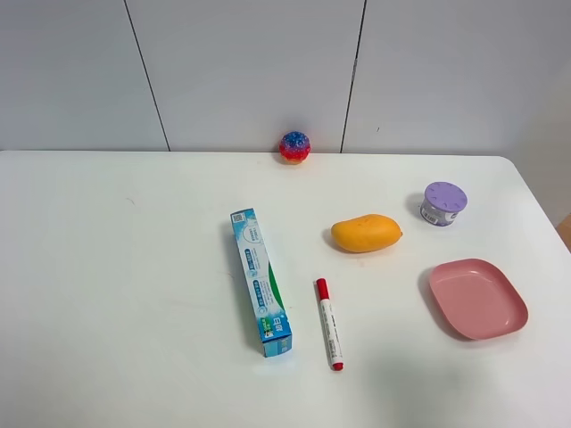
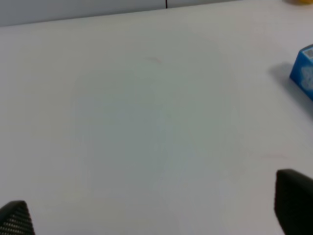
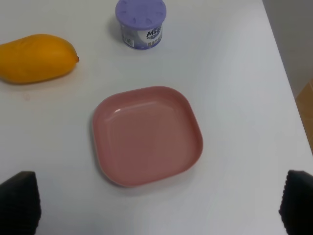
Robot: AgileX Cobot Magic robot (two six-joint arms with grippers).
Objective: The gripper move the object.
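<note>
The orange-yellow mango-shaped object (image 1: 365,234) lies on the white table right of centre, pointed end to the right. It also shows in the right wrist view (image 3: 35,57). Neither arm shows in the exterior high view. My right gripper (image 3: 159,208) is open, its black fingertips (image 3: 18,200) far apart, hovering well short of a pink plate, on its near side, empty. My left gripper (image 2: 156,213) is open and empty over bare table, with only its fingertips (image 2: 293,198) in view.
A pink square plate (image 1: 477,299) (image 3: 146,134) lies at the right front. A purple-lidded tub (image 1: 443,203) (image 3: 141,22) stands behind it. A blue toothpaste box (image 1: 260,281) (image 2: 304,71) and red-capped marker (image 1: 328,323) lie mid-table. A red-blue speckled ball (image 1: 294,147) sits by the back wall.
</note>
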